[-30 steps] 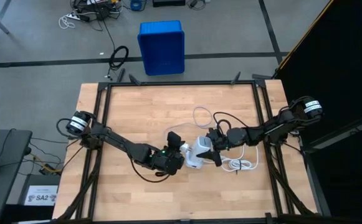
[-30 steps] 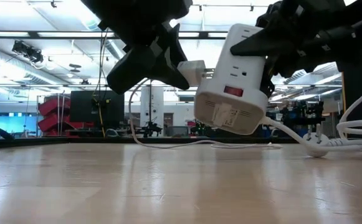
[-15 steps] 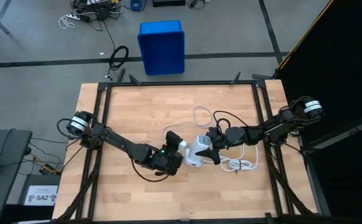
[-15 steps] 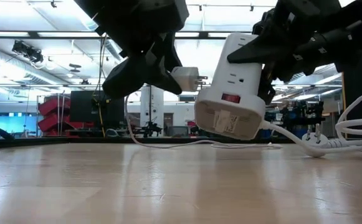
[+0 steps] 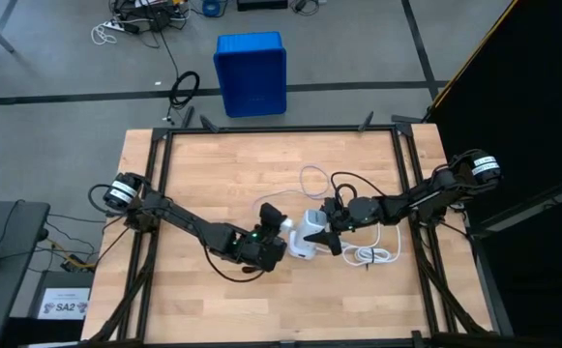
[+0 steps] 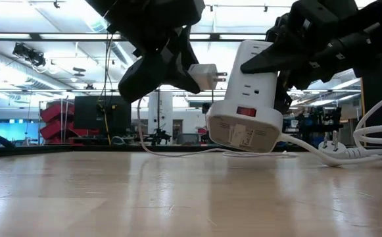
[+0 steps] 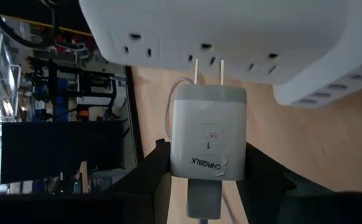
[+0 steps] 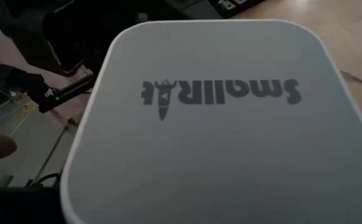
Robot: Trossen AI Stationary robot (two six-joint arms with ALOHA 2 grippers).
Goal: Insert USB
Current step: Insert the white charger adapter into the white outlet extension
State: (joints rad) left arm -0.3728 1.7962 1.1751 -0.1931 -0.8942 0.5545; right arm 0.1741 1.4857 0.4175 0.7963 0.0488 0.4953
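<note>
The small white cube (image 7: 208, 132) is a wall charger with two metal prongs, and my left gripper (image 5: 282, 229) is shut on it. Its prongs (image 6: 221, 75) point at the outlet face of the square white box (image 6: 246, 99), just short of it. My right gripper (image 5: 330, 232) is shut on that box (image 5: 307, 236), near the table's middle. The USB, a thin white cable (image 5: 311, 175) (image 6: 139, 125), lies curled on the table behind the box. It hangs below the left gripper in the low view. A plug (image 7: 202, 200) sits at the cube's rear end. My left gripper pinches the white cube by its two side faces, toward its rear end (image 7: 179, 163), with one dark finger (image 7: 149, 177) on each side. It comes about level from the table's left. The cube is lifted clear, prongs pointing at the box. My right gripper holds the square white box by its upper end (image 6: 264, 52), coming from the table's right. Its dark fingers (image 6: 269, 62) lie across that end, and the box itself hides the contact in the wrist view. The box is tilted, its lower end (image 6: 243, 141) close over the table.
The box's thick white cord (image 5: 372, 255) lies bundled on the table to its right, with a plug end (image 6: 335, 155) in the low view. A dark frame rail (image 5: 281, 129) borders the wooden tabletop. Bare wood lies on the near and left sides.
The left gripper drew the cube slightly back from the box toward the table's left and lowered it a little. It then raised the cube and brought it toward the box's outlet face again. The right gripper turned the box more upright and a little lower.
</note>
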